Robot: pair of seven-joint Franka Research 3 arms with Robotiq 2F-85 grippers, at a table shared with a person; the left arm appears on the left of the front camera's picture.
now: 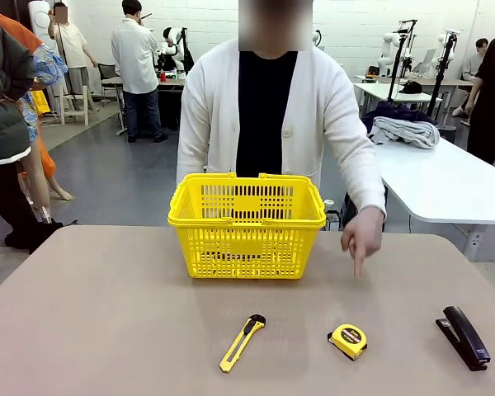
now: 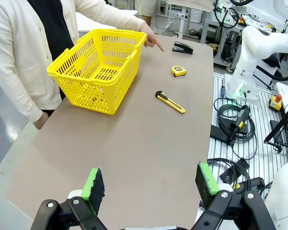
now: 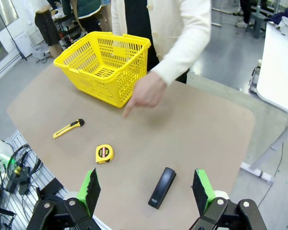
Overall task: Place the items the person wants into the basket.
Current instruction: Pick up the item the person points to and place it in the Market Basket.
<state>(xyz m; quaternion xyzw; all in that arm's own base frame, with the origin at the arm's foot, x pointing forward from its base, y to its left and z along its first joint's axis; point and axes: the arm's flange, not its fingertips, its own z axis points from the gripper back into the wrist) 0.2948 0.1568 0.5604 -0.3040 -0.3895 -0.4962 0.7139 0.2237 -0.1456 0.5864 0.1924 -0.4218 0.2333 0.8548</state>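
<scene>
Yellow basket point(image 1: 247, 247) near far edge, open tabletop point(image 1: 107, 313) in front

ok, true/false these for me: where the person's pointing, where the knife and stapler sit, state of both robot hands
1. The person's hand points down toward the tape measure. True.
2. The utility knife lies in the basket. False: it lies on the table, in front of the basket.
3. The stapler sits to the robot's right of the tape measure. True.
4. The right hand is shut on the stapler. False: it is open and holds nothing.
5. The left hand is open. True.
</scene>
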